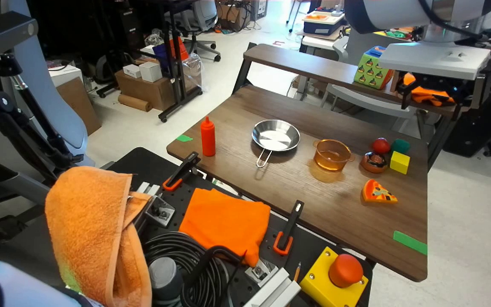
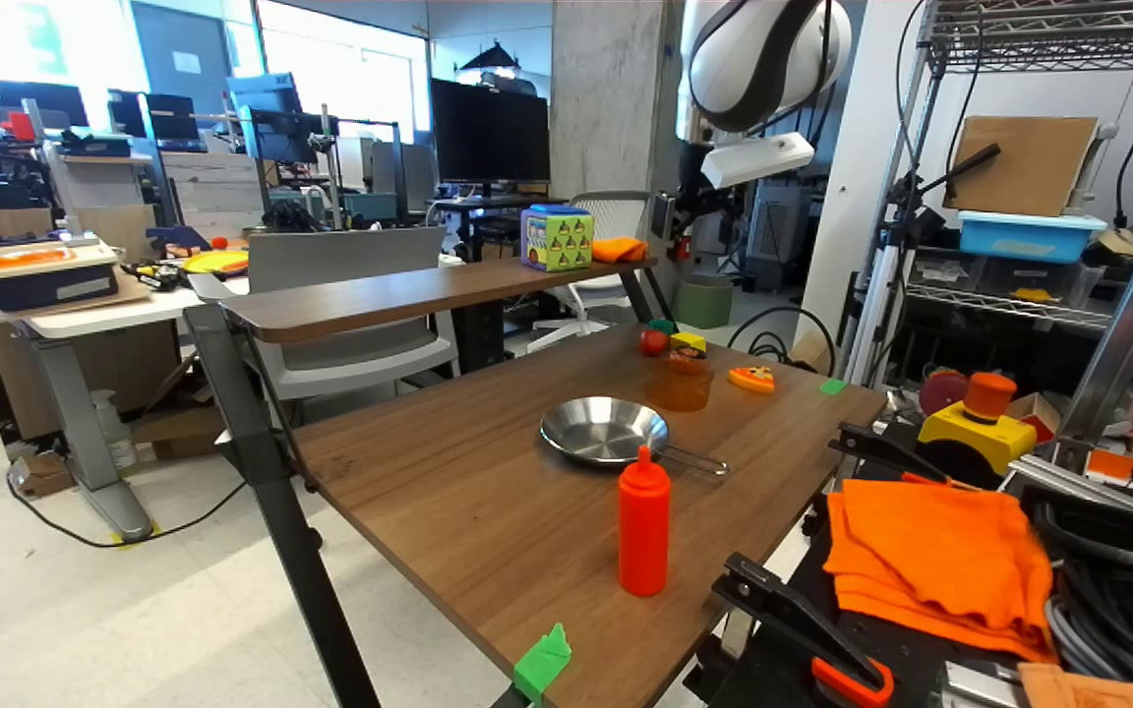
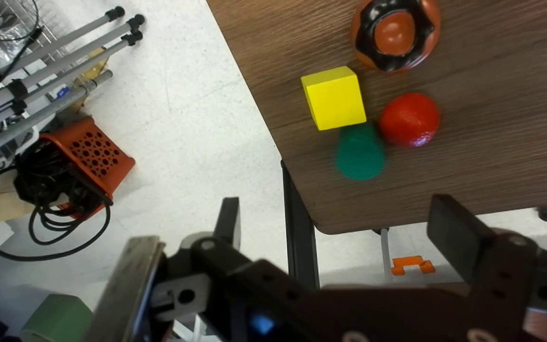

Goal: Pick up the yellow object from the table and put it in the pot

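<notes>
Yellow block (image 3: 337, 102): on tbl (image 1: 305, 192), nr a corner. Gripper (image 3: 335, 221): jaws wide apart, nr end of raised shelf (image 1: 305, 66) in both exterior views. Outward: grn piece (image 3: 360, 154), red ball (image 3: 410, 119) & donut-like ring (image 3: 394, 34) just beside block; then amber pot (image 1: 330, 164), pizza wedge (image 1: 377, 194); then silver pan (image 1: 275, 136); red bottle (image 1: 208, 140) farthest, tbl's opp. end.

Rounded white arm (image 1: 394, 13), dark joint band (image 1: 356, 17), black cable (image 1: 433, 17), dark tool (image 3: 342, 228) with round screws (image 3: 518, 240), blue glow (image 3: 260, 323)

Brown table (image 1: 335, 204), yellow block (image 1: 400, 163), behind it perhaps a green cup (image 1: 401, 146), amber pot (image 1: 330, 163) near silver pan (image 1: 275, 137)
</notes>
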You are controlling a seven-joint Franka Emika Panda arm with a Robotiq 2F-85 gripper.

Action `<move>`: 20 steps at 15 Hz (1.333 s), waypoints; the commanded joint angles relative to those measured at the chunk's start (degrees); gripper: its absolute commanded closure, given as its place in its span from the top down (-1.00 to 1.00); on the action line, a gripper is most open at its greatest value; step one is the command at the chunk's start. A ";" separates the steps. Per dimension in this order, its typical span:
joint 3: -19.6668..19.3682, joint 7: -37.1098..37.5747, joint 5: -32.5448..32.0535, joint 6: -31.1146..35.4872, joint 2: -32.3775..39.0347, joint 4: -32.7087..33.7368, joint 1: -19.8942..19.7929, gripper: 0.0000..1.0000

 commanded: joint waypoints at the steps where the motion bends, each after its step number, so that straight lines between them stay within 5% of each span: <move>1: 0.06 -1.44 -0.03 0.08 -1.52 -1.43 0.15 1.00; 13: -0.28 -2.58 -4.22 1.07 -1.49 -1.60 1.95 1.00; 20: 6.88 -9.12 6.17 -3.30 -1.79 -0.64 -2.80 1.00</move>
